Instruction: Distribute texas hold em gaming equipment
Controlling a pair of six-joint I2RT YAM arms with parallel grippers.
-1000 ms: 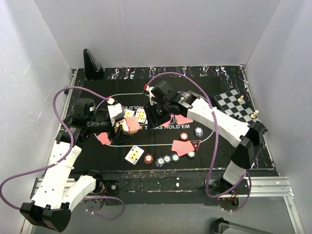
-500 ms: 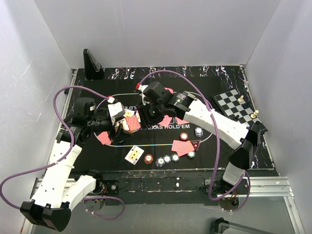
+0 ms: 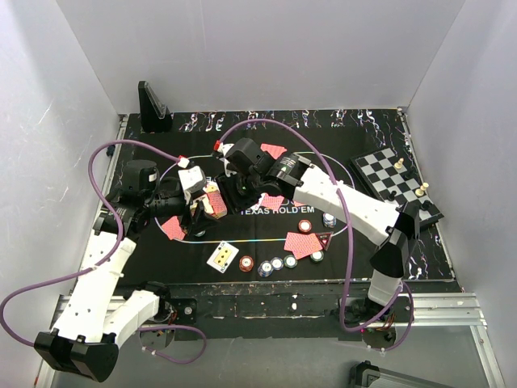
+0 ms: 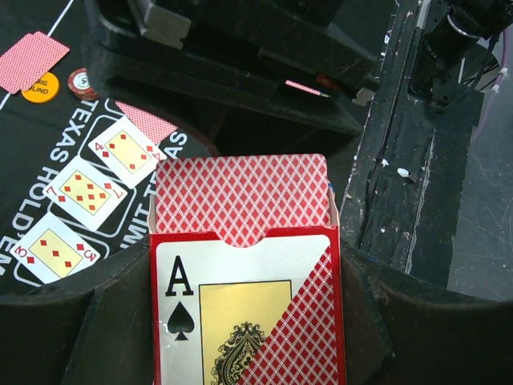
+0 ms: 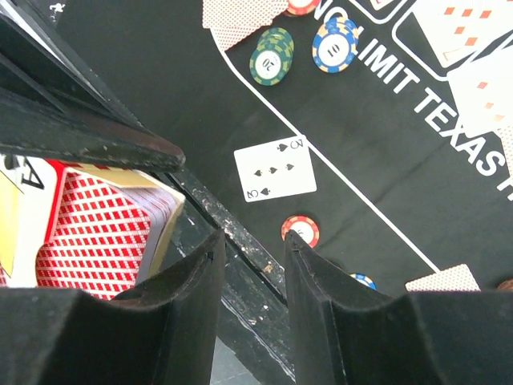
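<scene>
My left gripper (image 3: 207, 205) is shut on a red card box (image 4: 244, 313) with an ace of spades on its front. Red-backed cards (image 4: 240, 196) stick out of its open top. My right gripper (image 3: 232, 190) is open and empty, its fingertips right beside the box (image 5: 96, 233), which lies to the left of the jaws (image 5: 252, 257). Three face-up diamond cards (image 4: 88, 192) lie on the mat. A three of spades (image 5: 275, 168) lies near the front, with a row of chips (image 3: 265, 268). Red-backed cards (image 3: 303, 242), a triangular marker (image 3: 324, 238) and more chips (image 3: 304, 226) lie to the right.
The black Texas Hold'em mat (image 3: 355, 234) covers the table. A chessboard (image 3: 388, 174) with pieces sits at the far right. A black stand (image 3: 153, 109) is at the back left. Red-backed cards lie at the far side (image 3: 275, 151) and at the left (image 3: 172, 229).
My right arm has swung left across the mat, and its open gripper now sits right beside the card box. My left gripper has held the box nearly still.
</scene>
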